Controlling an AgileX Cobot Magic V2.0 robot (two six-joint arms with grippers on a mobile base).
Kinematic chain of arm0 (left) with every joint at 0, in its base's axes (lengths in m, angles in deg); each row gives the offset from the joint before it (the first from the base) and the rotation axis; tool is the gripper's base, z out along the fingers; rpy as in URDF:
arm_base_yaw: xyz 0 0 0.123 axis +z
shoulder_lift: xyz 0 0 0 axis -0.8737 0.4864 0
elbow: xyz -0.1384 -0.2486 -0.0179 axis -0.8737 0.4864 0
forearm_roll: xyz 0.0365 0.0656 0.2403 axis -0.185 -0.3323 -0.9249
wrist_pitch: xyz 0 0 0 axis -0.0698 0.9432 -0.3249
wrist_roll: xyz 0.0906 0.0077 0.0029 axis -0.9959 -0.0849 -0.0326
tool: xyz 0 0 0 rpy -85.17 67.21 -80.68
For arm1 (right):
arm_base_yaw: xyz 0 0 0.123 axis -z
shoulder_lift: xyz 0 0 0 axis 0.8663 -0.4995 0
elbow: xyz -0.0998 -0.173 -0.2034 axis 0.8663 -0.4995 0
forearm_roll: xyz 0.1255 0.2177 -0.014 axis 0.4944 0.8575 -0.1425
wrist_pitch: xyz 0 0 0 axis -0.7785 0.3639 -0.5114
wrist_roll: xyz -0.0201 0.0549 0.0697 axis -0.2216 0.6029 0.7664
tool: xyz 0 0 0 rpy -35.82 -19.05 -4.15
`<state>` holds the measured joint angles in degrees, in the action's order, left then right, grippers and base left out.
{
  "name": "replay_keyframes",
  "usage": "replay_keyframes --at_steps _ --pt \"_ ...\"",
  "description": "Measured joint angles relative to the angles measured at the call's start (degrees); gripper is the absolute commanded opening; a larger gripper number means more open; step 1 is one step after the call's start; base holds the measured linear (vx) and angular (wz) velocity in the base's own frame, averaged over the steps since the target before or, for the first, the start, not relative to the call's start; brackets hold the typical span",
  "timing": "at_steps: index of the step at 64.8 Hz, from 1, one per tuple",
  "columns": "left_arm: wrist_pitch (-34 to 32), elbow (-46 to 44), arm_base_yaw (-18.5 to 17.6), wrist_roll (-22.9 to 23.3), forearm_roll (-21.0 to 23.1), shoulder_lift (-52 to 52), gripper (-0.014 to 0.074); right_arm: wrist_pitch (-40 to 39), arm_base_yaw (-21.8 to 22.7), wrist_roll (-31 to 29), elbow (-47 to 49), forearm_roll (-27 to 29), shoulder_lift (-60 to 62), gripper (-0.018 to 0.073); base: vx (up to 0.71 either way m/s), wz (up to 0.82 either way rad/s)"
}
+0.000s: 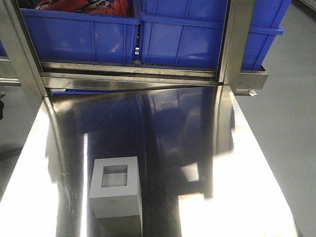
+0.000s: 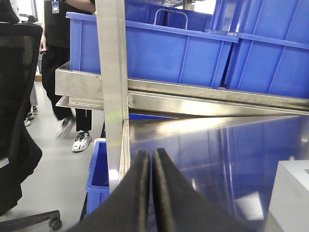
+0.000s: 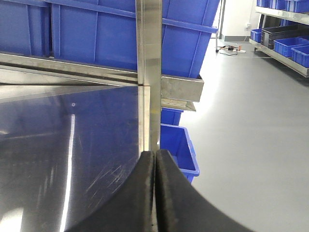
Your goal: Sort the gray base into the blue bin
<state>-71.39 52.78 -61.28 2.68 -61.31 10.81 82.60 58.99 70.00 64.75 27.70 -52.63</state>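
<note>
Front view: your gray base (image 1: 115, 186) sits near-left on the steel table (image 1: 245, 198), opening upward, with the blue bin (image 1: 186, 38) far behind it. Left wrist: your left gripper (image 2: 147, 153) is pressed together, and the base lies to its right, so this is likely the nearer arm. Right wrist: your right gripper (image 3: 155, 152) is pressed together too, with no base in sight.

A: How does the left claw (image 2: 150, 157) stand?
B: Its two black fingers are pressed flat together, tips pointing forward.
A: The right claw (image 3: 155, 155)?
B: Likewise, fingers meeting along one thin seam.
</note>
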Motion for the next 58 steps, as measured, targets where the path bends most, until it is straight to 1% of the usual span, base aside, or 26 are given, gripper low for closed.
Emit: replay_keyframes --at_steps 6,13,21,28,34,44,49,58 --pt "-0.5 0.0 0.0 0.0 0.0 0.0 -0.0006 0.0 0.0 0.0 0.0 0.0 0.0 -0.0009 0.0 0.0" --pt "-3.8 0.0 0.0 0.3 0.0 0.0 -0.0006 0.0 0.0 0.0 0.0 0.0 0.0 -0.0009 0.0 0.0" --pt "-8.1 0.0 0.0 3.4 0.0 0.0 -0.0006 0.0 0.0 0.0 0.0 0.0 0.0 -0.0009 0.0 0.0" --pt "-9.3 0.0 0.0 5.5 0.0 0.0 -0.0006 0.0 0.0 0.0 0.0 0.0 0.0 -0.0009 0.0 0.0" --pt "-7.8 -0.4 0.0 5.7 0.0 0.0 -0.0006 0.0 0.0 0.0 0.0 0.0 0.0 -0.0009 0.0 0.0" --pt "-5.0 -5.6 0.0 5.6 0.0 0.9 -0.0006 0.0 0.0 0.0 0.0 0.0 0.0 -0.0009 0.0 0.0" --pt "-3.7 -9.0 0.0 5.6 0.0 3.7 -0.0006 0.0 0.0 0.0 0.0 0.0 0.0 -0.0009 0.0 0.0" --pt "0.9 -16.0 0.0 5.4 0.0 11.4 -0.0006 0.0 0.0 0.0 0.0 0.0 0.0 -0.0009 0.0 0.0"
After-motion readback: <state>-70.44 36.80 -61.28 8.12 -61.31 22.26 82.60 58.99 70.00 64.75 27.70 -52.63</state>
